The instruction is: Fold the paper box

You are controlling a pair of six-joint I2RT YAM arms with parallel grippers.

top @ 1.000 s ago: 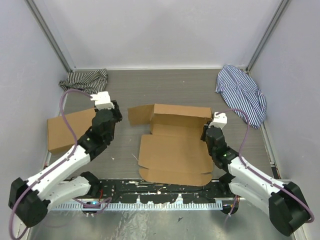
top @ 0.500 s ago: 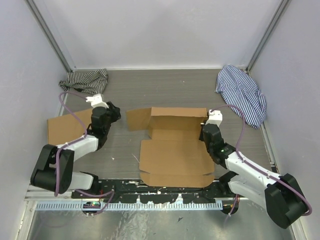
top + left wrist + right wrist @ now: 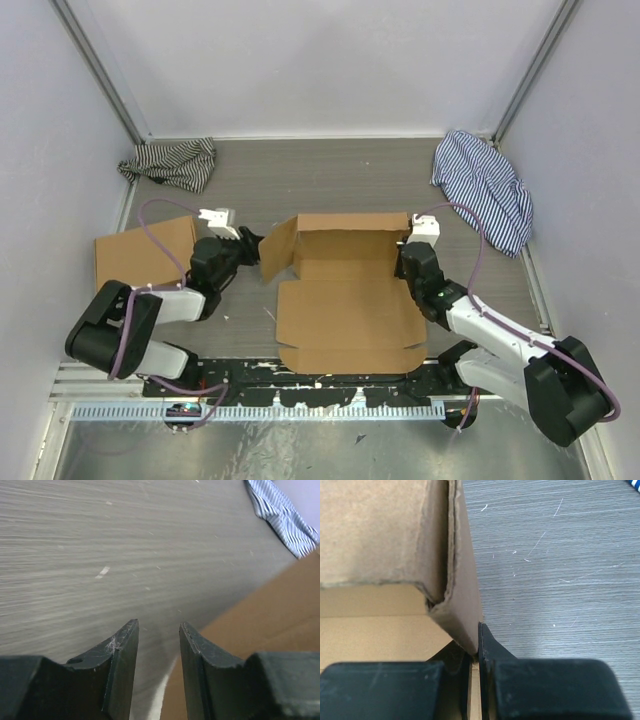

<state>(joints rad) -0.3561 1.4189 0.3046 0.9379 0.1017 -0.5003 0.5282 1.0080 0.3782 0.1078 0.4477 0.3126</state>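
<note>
Top view first: my left arm has swung in low since a second ago, and my left tool (image 3: 252,243) now sits just beside the left flap of the paper box (image 3: 345,305), which was already tilted up a moment back and still stands tilted up. The box itself is mid-counter, base flat, far wall raised, near flap lying toward my bases. My right tool (image 3: 404,262) has crept forward along the right edge and is on the right wall. The second flat cardboard (image 3: 135,258) at far left is untouched. Left wrist view: my left tool (image 3: 157,630) has a narrow gap and nothing in it, with bare counter (image 3: 100,530) ahead and the brown flap (image 3: 260,615) rising off to the right, so I judge I'm nudging that flap and not gripping it. Right wrist view: my right tool (image 3: 471,647) is closed on the box's upright right wall (image 3: 465,580), pinching the card at the corner. To my eye the side walls are going up and the lid is not yet closed.
</note>
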